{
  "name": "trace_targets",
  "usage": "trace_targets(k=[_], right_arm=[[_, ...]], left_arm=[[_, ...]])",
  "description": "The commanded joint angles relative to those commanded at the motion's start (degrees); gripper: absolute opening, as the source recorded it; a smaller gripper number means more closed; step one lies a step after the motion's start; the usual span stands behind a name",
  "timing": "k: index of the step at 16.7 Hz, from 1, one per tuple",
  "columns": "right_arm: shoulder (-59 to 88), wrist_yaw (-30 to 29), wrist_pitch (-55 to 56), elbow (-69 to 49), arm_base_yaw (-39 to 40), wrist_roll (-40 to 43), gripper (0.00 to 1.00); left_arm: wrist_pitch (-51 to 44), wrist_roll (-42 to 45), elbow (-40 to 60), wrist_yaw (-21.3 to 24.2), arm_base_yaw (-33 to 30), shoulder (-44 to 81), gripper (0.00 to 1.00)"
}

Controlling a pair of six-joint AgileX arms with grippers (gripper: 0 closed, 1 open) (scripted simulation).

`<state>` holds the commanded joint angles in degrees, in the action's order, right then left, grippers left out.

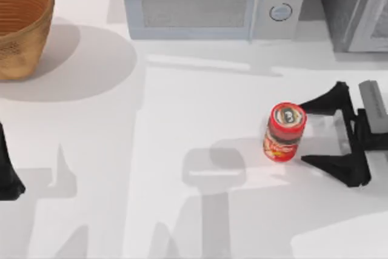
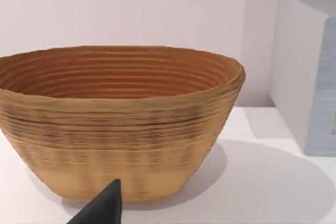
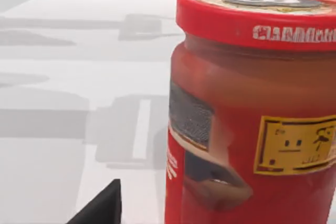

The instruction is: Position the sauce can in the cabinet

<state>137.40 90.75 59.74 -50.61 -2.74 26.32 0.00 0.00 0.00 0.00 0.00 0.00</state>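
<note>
The sauce can (image 1: 284,131), a small red tin with a printed red top and a red-yellow label, stands upright on the white table right of centre. My right gripper (image 1: 303,133) is open at the can's right side, one black finger on each flank and not touching it. Its wrist view shows the sauce can (image 3: 252,108) very close, with one fingertip (image 3: 102,208) beside it. The cabinet (image 1: 354,7), a dark-grey unit with a paler framed panel, stands at the back right corner. My left gripper (image 1: 6,177) is parked at the table's left edge, open and holding nothing.
A white microwave (image 1: 206,1) with two round knobs stands at the back centre, left of the cabinet. A woven basket (image 1: 21,25) sits at the back left and shows close up as the basket (image 2: 115,124) in the left wrist view. The table (image 1: 151,150) is bare in its middle.
</note>
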Motion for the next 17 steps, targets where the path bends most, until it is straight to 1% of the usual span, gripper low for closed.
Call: trace_targets(k=[5, 12, 15, 17], right_arm=[[2.69, -1.18, 13.04, -0.61, 1.13, -10.86, 1.0], [7.01, -6.99, 34.08, -1.18, 6.75, -28.15, 1.0], [8.2, -9.13, 39.54, -1.14, 8.84, -32.4, 1.0], [8.49, -9.69, 40.87, -1.11, 9.39, -33.39, 1.0]], left_arm=[[0.0, 0.0, 0.0, 0.0, 0.0, 0.0, 1.0], [0.0, 0.0, 0.0, 0.0, 0.0, 0.0, 1.0], [0.0, 0.0, 0.0, 0.0, 0.0, 0.0, 1.0], [0.0, 0.0, 0.0, 0.0, 0.0, 0.0, 1.0]])
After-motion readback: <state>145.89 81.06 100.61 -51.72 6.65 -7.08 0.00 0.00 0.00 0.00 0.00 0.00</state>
